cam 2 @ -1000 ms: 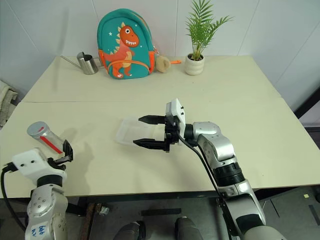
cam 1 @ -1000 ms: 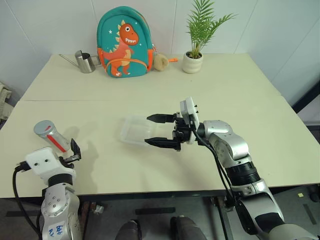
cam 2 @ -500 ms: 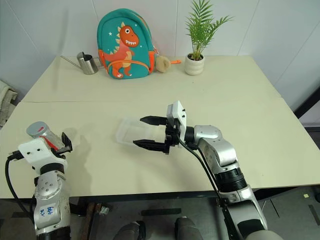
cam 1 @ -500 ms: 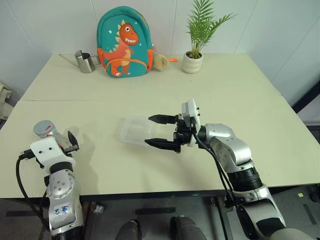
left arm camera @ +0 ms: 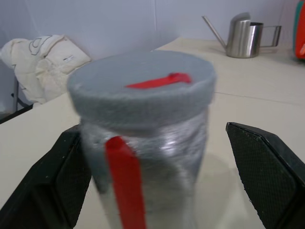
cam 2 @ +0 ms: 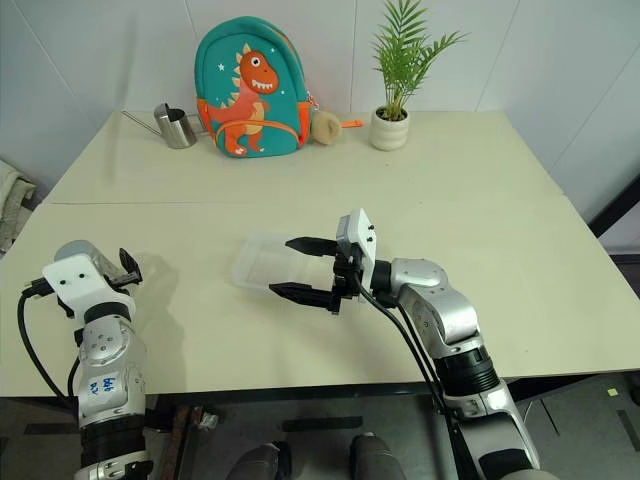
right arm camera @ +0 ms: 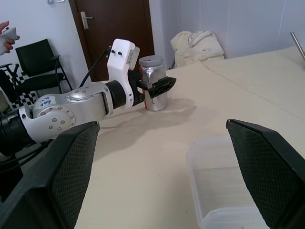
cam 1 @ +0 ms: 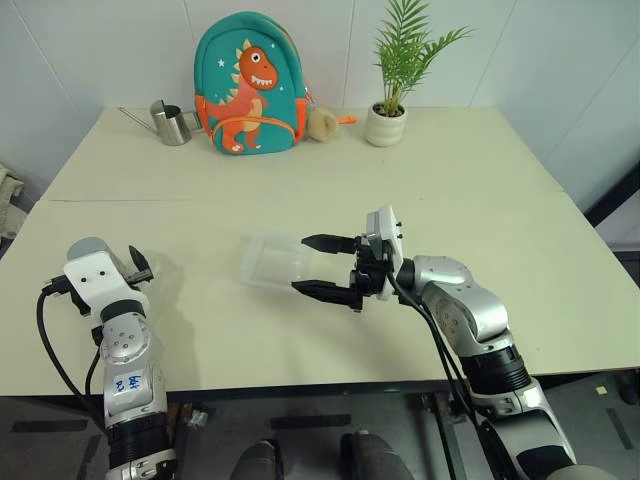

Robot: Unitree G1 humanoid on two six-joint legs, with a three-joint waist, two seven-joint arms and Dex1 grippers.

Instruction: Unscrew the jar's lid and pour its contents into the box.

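While the left pincer (left arm camera: 152,191) straddles the jar (left arm camera: 147,157) wide, lid (left arm camera: 140,86) on: centre, then close below the lid; right pincer (cam 1: 325,268) wide over box (cam 1: 272,260).

Along the far edge of the cream counter (cam 1: 480,190) stand a steel watering can (cam 1: 172,122), a teal dinosaur backpack (cam 1: 248,84) and a potted palm (cam 1: 390,100).

Upper centre of the frame: the left gripper (right arm camera: 153,86) with its black fingers (right arm camera: 162,85) on either side of the upright jar (right arm camera: 153,82), whose lid (right arm camera: 152,60) is in place, on the desk (right arm camera: 157,157). Lower right: the clear box (right arm camera: 224,186). Both lower corners: the right gripper's fingers (right arm camera: 59,176), set wide apart. Upper left: a dark door (right arm camera: 112,21) and a black chair (right arm camera: 35,59).
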